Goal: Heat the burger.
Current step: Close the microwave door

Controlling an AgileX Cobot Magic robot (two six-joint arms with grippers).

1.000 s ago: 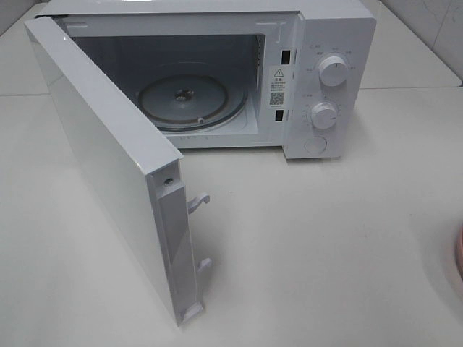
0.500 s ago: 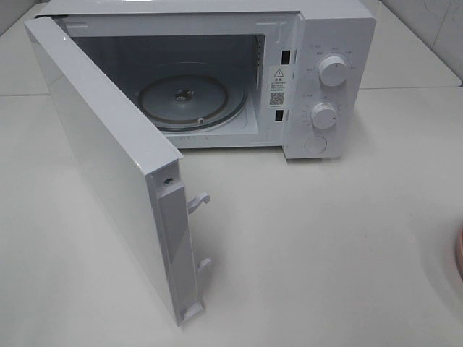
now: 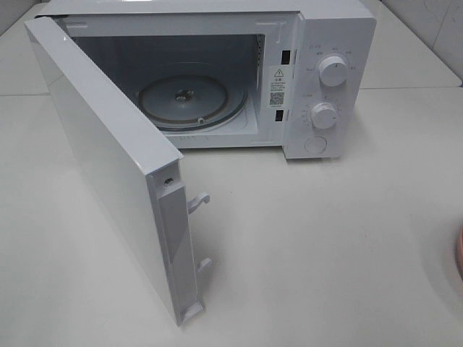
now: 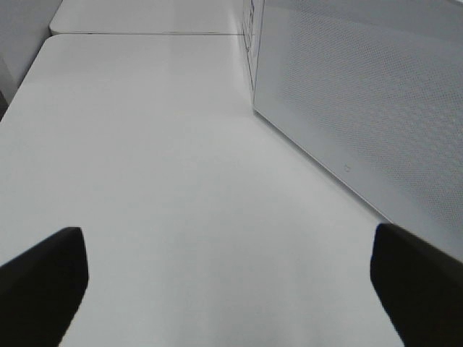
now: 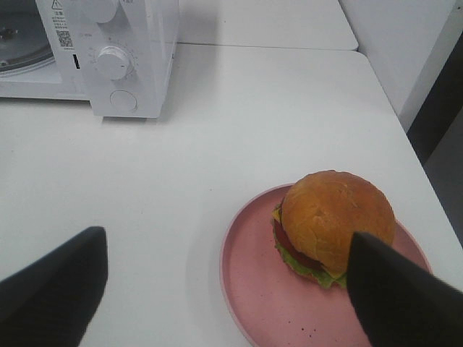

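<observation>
My left pincer [image 4: 228, 282] hangs released over bare table [image 4: 166, 166], its two dark fingers [image 4: 40, 278] spread wide with nothing between them. It sits on the outer side of the microwave's door [image 4: 362, 108], whose dotted white panel stands just beside it.

The microwave [image 3: 329, 43] sits at the back of the table. Its door [image 3: 108, 159] is swung fully out toward the front on the microwave's left side, with two white latch hooks [image 3: 197, 203] sticking out of its free edge. Inside the microwave the round glass turntable [image 3: 192, 101] lies bare. On the microwave's right face are two white dials [image 3: 333, 71], one above the other, and a round button [image 3: 315, 144] below them.

My right pincer [image 5: 228, 289] is also released, fingers [image 5: 51, 285] wide apart and gripping nothing. It hovers in front of and to the right of the microwave. The burger [image 5: 334, 224] is between those fingers but beyond them, untouched, well apart from the microwave. It rests on a pink plate [image 5: 253, 289] toward the plate's far side. From the high camera only a sliver of that plate [image 3: 459, 249] shows, and the burger is out of frame there.
</observation>
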